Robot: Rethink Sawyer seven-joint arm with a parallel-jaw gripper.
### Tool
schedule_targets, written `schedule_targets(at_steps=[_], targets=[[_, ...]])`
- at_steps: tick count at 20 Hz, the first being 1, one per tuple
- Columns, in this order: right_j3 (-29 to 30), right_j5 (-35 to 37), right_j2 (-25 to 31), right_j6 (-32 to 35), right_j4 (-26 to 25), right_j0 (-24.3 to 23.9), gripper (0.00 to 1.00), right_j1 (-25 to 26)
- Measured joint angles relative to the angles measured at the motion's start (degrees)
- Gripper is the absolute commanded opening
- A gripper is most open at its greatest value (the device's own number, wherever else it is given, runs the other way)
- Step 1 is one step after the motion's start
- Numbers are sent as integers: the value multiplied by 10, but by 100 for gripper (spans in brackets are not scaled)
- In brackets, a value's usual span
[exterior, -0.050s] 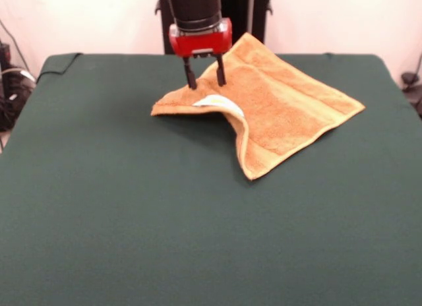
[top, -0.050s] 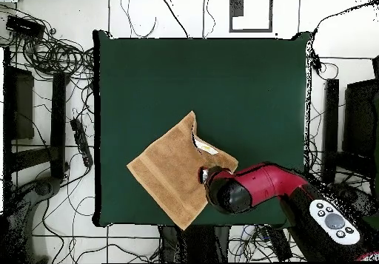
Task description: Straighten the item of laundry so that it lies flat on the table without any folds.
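The orange-tan towel [exterior, -0.050s: 283,111] lies on the far middle of the green table [exterior, -0.050s: 132,220], turned like a diamond. Its left part is folded over into a raised ridge, where the white label [exterior, -0.050s: 218,101] shows. My gripper [exterior, -0.050s: 205,80] stands over that folded corner. It is open, with both black fingertips [exterior, -0.050s: 190,82] down at the towel's surface and cloth showing between them. From overhead, the towel [top, -0.050s: 170,174] lies near the table's [top, -0.050s: 222,83] lower edge. The label [top, -0.050s: 208,149] shows at its right corner, and the red arm hides most of the gripper [top, -0.050s: 205,176].
Cables [top, -0.050s: 52,54] and black stands [top, -0.050s: 330,128] crowd the floor around the table in the overhead view. In the front view more cables [exterior, -0.050s: 10,88] hang at the table's left side. Green cloth stretches wide in front of the towel.
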Motion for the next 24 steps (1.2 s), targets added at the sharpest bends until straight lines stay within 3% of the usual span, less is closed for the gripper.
schedule_targets(at_steps=[24], targets=[[-26, -13, -8, 0, -50, -7, 100, 56]])
